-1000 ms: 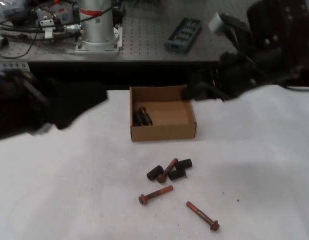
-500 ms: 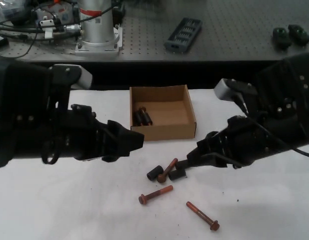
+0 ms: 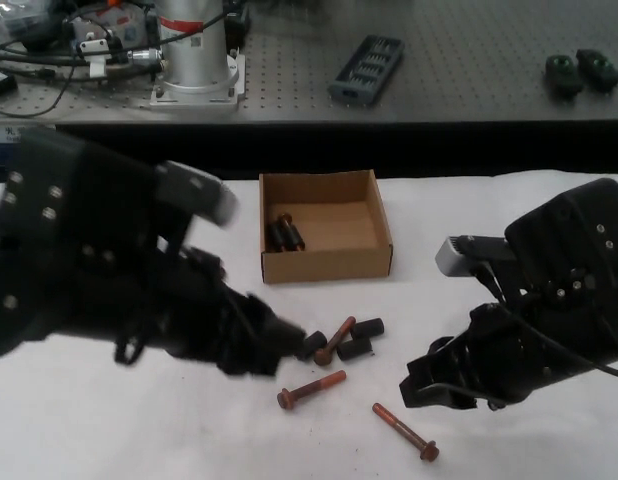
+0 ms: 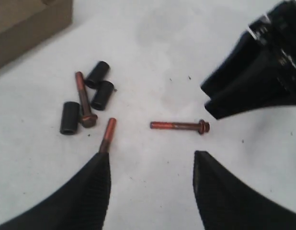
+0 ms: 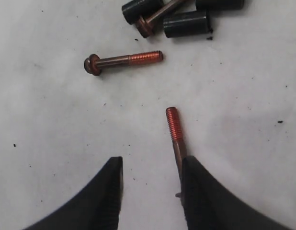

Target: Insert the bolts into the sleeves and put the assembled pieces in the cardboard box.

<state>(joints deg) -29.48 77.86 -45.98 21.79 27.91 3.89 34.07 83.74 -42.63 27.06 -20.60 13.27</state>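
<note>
My left gripper (image 4: 150, 189) hangs low over the white cloth (image 3: 109, 430). Its two ribbed black fingers are spread with nothing between them, and its tip is just beside the loose parts. Farther back stands the open brown cardboard box (image 3: 325, 264). Dark sleeved pieces (image 3: 285, 233) lie against its left wall; they look like two, though I cannot be sure.

In front of the box I count three short black tubular sleeves: the left sleeve (image 4: 70, 117), the middle sleeve (image 4: 102, 95) and the far sleeve (image 4: 96, 74). I also count three copper-coloured bolts with flanged heads and threaded tips. The first bolt (image 4: 84, 96) lies among the sleeves, the second bolt (image 3: 311, 389) is just in front of them, and the third bolt (image 3: 405, 432) is farther right.

My right gripper (image 5: 150, 191) hangs over that third bolt with its fingers apart and empty. The bolt's head end is hidden at one finger's inner edge.
</note>
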